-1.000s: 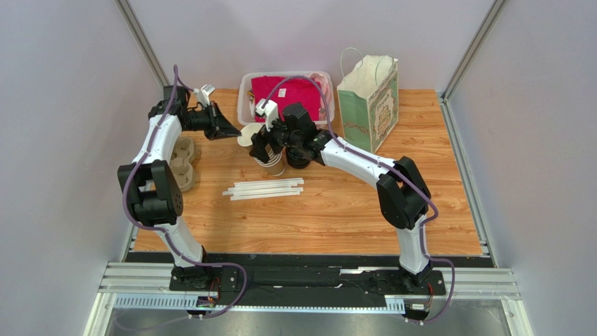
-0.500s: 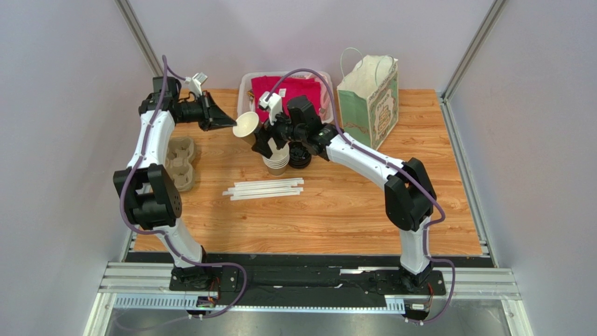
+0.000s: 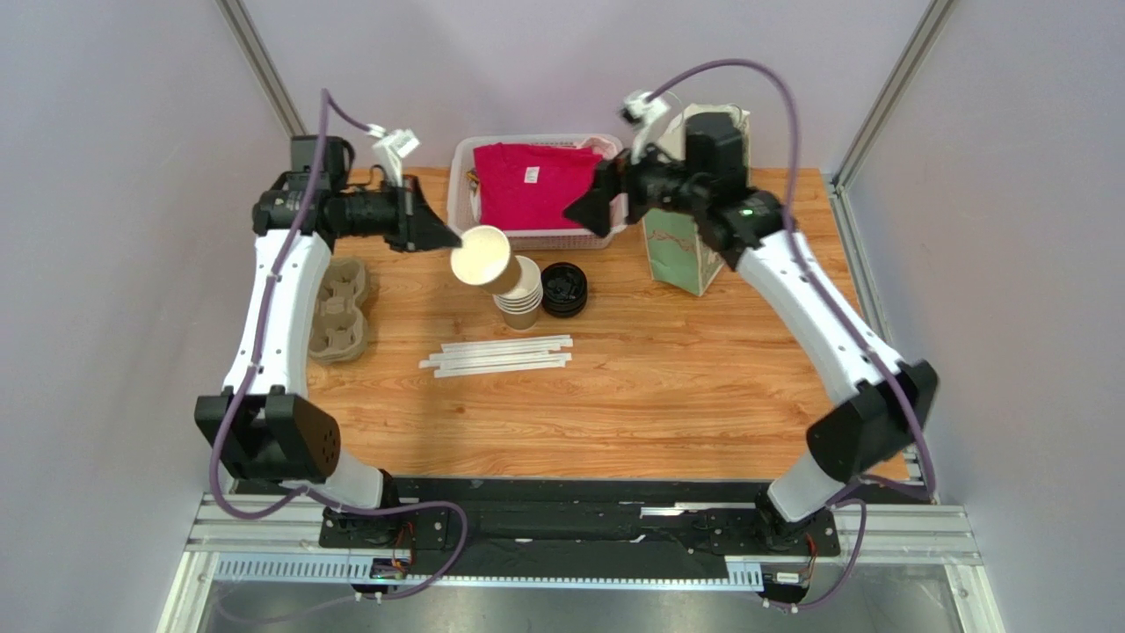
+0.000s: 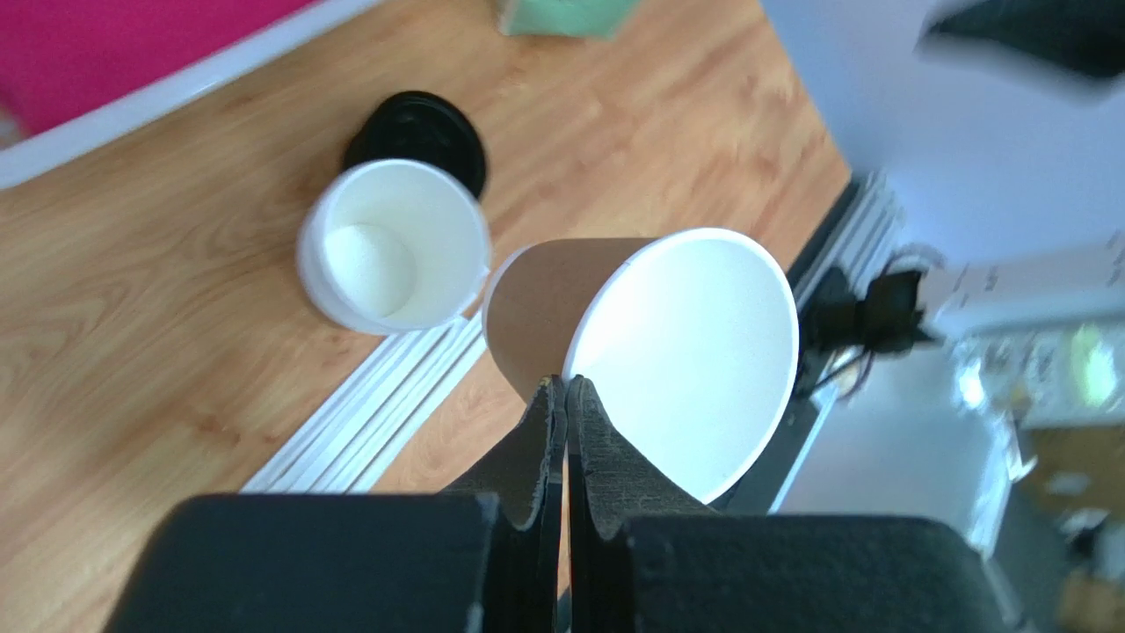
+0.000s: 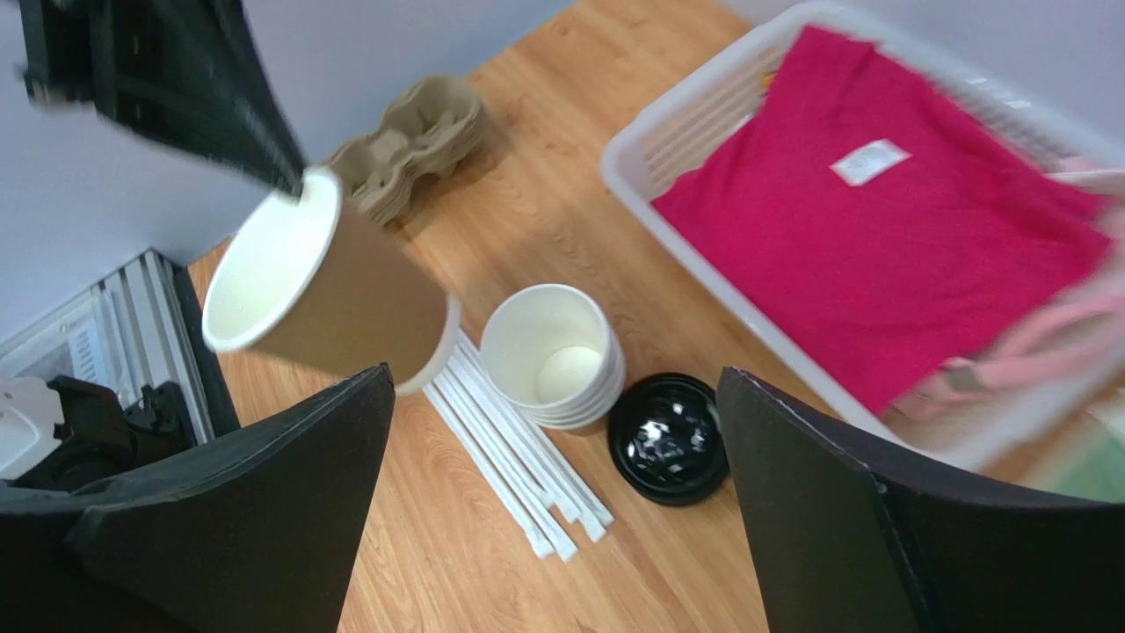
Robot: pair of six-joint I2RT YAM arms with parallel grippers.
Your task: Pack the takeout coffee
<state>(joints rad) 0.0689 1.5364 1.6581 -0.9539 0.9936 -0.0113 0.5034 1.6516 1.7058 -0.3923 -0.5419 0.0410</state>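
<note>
We had the left gripper (image 4: 565, 396) clamped on the rim of the paper cup (image 3: 483, 256), tilted in the air above the desk (image 3: 660, 383) by the cup stack (image 3: 524, 306), the right gripper (image 5: 552, 383) apart and empty; the next move likely called for setting the held cup down on the open desk.

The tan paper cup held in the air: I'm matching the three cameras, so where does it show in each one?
Top external: tan paper cup, upper centre-left, tilted, at the tip of the left gripper.
Left wrist: centre-right, rim pinched by that gripper.
Right wrist: upper left.
Shared landmark: the stack of nested paper cups, close beside it in all three.
</note>
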